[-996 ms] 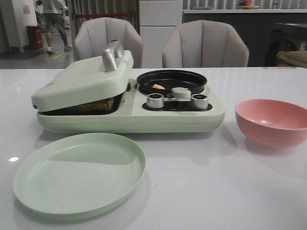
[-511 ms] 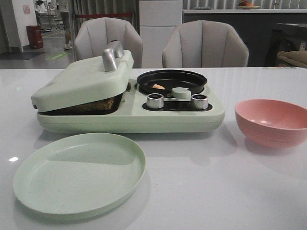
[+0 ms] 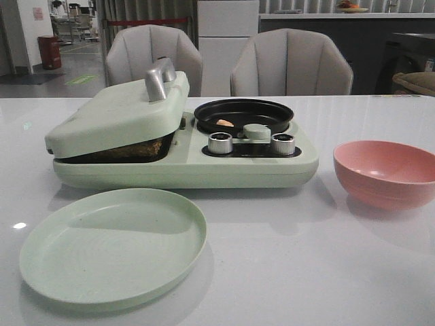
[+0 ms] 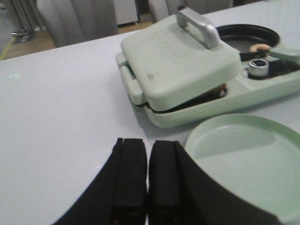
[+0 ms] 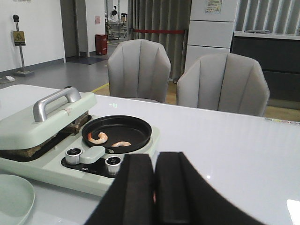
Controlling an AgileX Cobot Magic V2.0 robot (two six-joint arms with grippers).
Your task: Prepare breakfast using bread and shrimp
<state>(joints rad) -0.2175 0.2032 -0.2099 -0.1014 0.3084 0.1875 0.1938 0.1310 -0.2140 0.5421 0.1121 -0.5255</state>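
Moved: nothing on the worktop (image 3: 285, 272) is shifting since the earlier frames; only a passer-by in the background is gone.
Left end effector (image 4: 147, 176): hanging clenched, empty, over the left edge.
Bread (image 3: 129, 149): sitting under the tilted lid (image 3: 115, 115), toward the far left.
Shrimp (image 5: 98, 138): two lying in the black pan (image 5: 117, 132), mid-worktop.
Right end effector (image 5: 154, 187): clenched, empty, near the front edge.
Meaning: probably cooking is running; plating is waiting.

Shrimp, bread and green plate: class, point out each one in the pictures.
shrimp (image 5: 98, 138), right wrist view, curled body.
bread (image 3: 126, 150), front view, browned edge under the lid.
green plate (image 3: 112, 244), front view, bare centre.
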